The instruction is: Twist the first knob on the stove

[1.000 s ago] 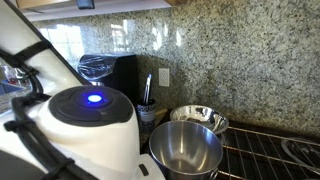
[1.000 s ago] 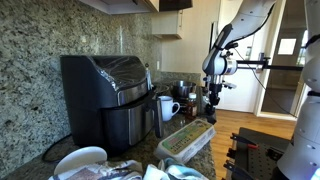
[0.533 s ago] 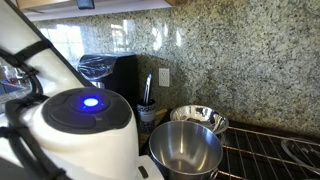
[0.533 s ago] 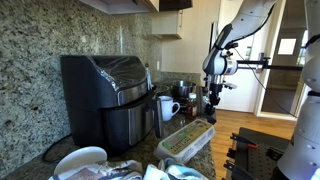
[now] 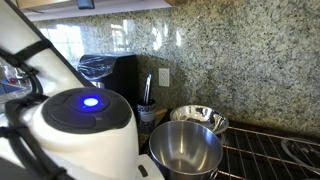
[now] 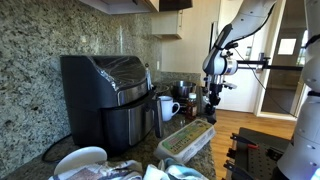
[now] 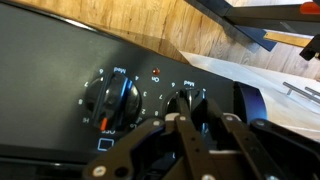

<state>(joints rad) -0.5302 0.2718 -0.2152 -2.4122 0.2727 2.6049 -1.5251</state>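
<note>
To the left of the pincer (image 7: 187, 103), in the wrist view, a neighbouring knob (image 7: 118, 100) is seen on the black front panel of the stove (image 7: 50, 70), untouched and ringed by white markings. Just above the fingertips and slightly to their left, a small red indicator light (image 7: 155, 72) is set in the same panel. At the pincer itself, the two fingers (image 7: 172, 125) are drawn together, and a knob (image 7: 185, 92) is pinched between their tips from either side, as far as this view allows. Beyond the pincer, past the top edge of the panel, a wooden floor (image 7: 150, 20) is visible. In an exterior view the pincer (image 6: 210, 100) is seen hanging from the white arm (image 6: 240, 30), and well to its left a black air fryer (image 6: 110, 95) and a white mug (image 6: 168, 107) are stood against a granite wall (image 6: 35, 80). In an exterior view where the pincer is out of sight, the stove (image 5: 270, 150) is shown by the shiny wire rack over its black top at the lower right. A steel pot (image 5: 186, 150) and a shallow steel bowl (image 5: 200, 118) are placed at the left end of that rack.
</note>
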